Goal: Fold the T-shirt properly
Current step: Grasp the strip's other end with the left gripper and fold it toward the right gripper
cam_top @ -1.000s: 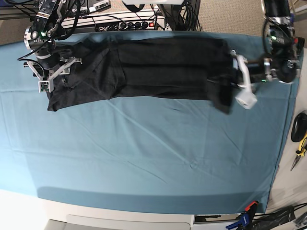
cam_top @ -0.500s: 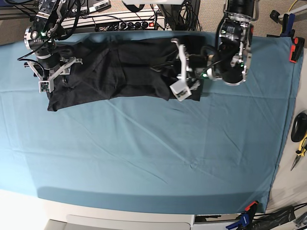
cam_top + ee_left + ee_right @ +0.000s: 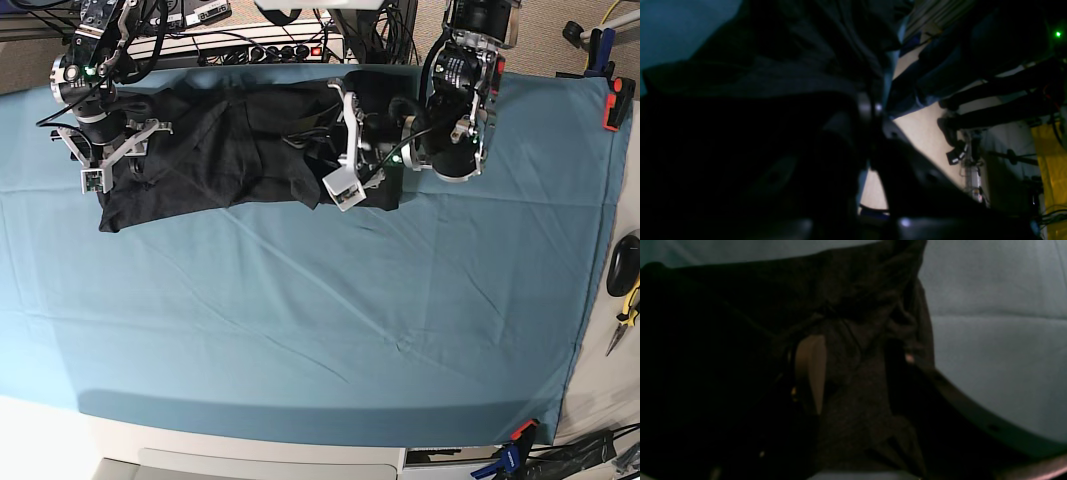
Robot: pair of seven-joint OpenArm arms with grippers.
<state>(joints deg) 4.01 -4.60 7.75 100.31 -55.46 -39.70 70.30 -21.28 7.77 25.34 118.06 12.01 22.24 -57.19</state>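
The dark T-shirt (image 3: 220, 150) lies plain side up along the far side of the teal cloth (image 3: 300, 300). Its right end is doubled back toward the middle. My left gripper (image 3: 338, 150) is shut on that right end, held up over the shirt's middle. The left wrist view shows dark fabric (image 3: 790, 66) pinched where the fingers meet (image 3: 870, 110). My right gripper (image 3: 112, 155) hovers above the shirt's left end with its jaws spread. In the right wrist view the fabric (image 3: 857, 306) lies beneath the tan pad (image 3: 810, 373) and the dark finger (image 3: 907, 373).
A power strip with cables (image 3: 250, 45) runs behind the table's far edge. Hand tools (image 3: 625, 290) lie off the right edge. Clamps hold the cloth at the right corners (image 3: 612, 100) (image 3: 520, 435). Bare teal cloth fills the near half.
My left arm has swung leftward from the table's right end to the shirt's middle, carrying the shirt's right end with it. The right arm has not moved.
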